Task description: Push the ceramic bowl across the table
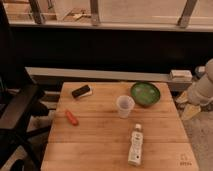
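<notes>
The green ceramic bowl (145,93) sits near the far right corner of the light wooden table (100,135). It is upright, with a darker rim. My white arm (202,89) comes in from the right edge of the view, beyond the table's right side. My gripper (189,109) hangs below it, just off the table's right edge, to the right of the bowl and slightly nearer than it, and apart from it.
A translucent plastic cup (125,106) stands just left of and in front of the bowl. A white bottle (134,145) lies near the front. An orange object (72,117) and a black object (82,91) lie on the left. A dark chair (15,110) stands left of the table.
</notes>
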Controlling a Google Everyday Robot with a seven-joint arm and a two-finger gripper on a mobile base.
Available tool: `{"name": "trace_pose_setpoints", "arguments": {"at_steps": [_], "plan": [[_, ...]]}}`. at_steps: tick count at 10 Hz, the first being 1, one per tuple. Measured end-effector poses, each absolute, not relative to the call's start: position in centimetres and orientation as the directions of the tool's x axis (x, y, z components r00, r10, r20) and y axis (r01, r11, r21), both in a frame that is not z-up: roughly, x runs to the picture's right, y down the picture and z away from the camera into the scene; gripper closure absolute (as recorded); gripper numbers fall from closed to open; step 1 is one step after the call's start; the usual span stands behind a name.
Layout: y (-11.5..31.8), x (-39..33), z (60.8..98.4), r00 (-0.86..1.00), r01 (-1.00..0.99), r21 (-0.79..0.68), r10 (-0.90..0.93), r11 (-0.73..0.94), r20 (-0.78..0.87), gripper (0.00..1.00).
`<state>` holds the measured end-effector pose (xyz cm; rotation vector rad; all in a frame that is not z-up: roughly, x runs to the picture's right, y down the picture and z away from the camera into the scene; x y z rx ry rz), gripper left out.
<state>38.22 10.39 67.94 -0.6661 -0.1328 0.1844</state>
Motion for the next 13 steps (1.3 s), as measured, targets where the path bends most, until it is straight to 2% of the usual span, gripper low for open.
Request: {"name": "trace_pose_setpoints", "arguments": {"at_steps": [5, 6, 8, 10, 11, 12, 13], "plan": [[10.38, 38.22, 67.94, 0.975, -0.127, -0.624, 0.212, 0.771, 0.063, 0.37], [10.39, 38.22, 67.94, 0.975, -0.127, -0.624, 0.212, 0.771, 0.063, 0.4], [10.38, 38.22, 67.94, 0.975, -0.127, -0.624, 0.212, 0.771, 0.063, 0.61], [10.39, 38.22, 67.94, 0.975, -0.127, -0.624, 0.212, 0.771, 0.063, 0.77], [10.39, 38.23, 67.93, 0.975, -0.127, -0.624, 0.212, 0.771, 0.063, 0.89], [10.16, 38.33, 68.06, 0.974, -0.126, -0.62, 0.214, 0.774, 0.069, 0.97], [9.67, 38.55, 68.43, 0.973, -0.125, -0.608, 0.218, 0.784, 0.081, 1.0]]}}
